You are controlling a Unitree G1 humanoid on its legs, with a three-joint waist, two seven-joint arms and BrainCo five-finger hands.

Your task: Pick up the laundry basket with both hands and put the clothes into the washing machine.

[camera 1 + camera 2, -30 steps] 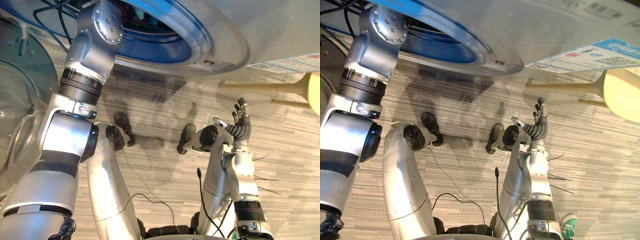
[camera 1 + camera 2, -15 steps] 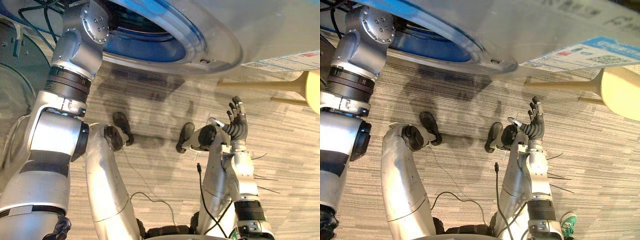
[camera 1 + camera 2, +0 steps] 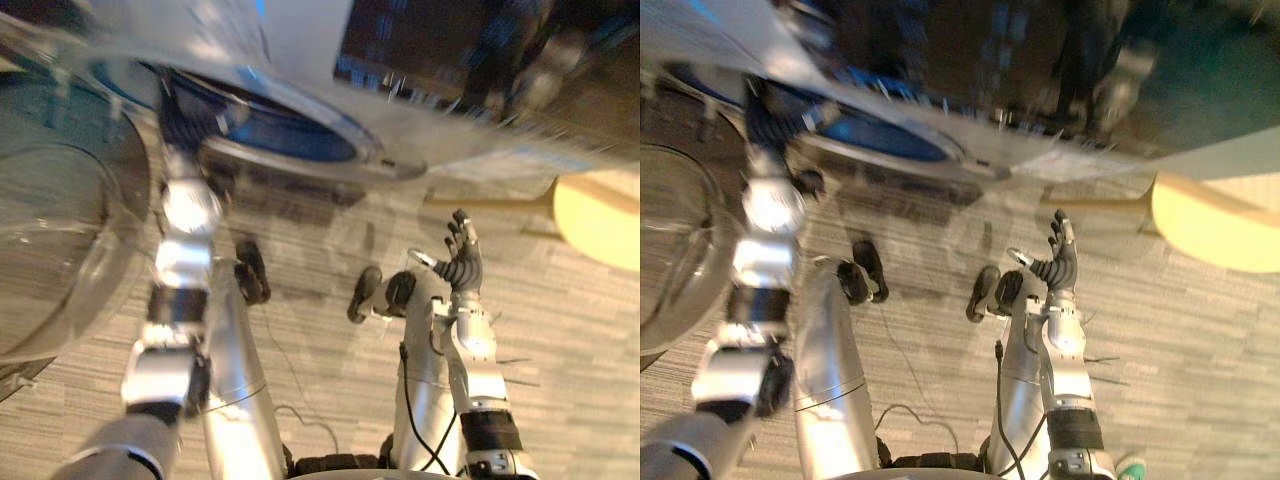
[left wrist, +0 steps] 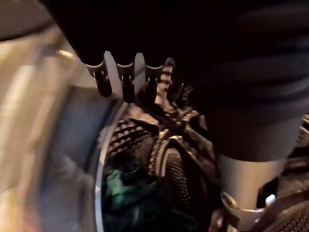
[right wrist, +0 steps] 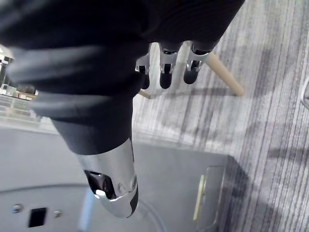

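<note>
floor (image 3: 570, 340): grey striped carpet, bare around the right arm and out as far as the stool.

right hand (image 3: 464, 264): raised on an upright forearm. Fingers were straight and slightly spread, thumb out to the side, nothing held. It stood in open room, well apart from the washer's lower edge beyond it and from the stool. The right wrist view gave what the eye views did not: past the fingertips one leg (image 5: 223, 76) of the stool lay across the carpet, with the washer's grey front alongside.

stool (image 3: 598, 218): pale round top with slim legs reaching toward the washer, to the robot's right.

door (image 3: 60, 240): glass bowl, swung open to the left, just beside the left arm.

washer (image 3: 300, 50): front panel ran across the far edge, with its round port (image 3: 300, 150) open. The left arm rose from the lower left into the port, between door and rim. The hand there was too blurred to make out in the eye views.

left hand (image 4: 127, 77): seen in its wrist view at the port mouth, fingers in a straight row, thumb apart, nothing held.

drum (image 4: 176, 169): dark perforated metal past the fingertips.

clothes (image 4: 120, 188): greenish bundle low in the drum, apart from the fingertips.
</note>
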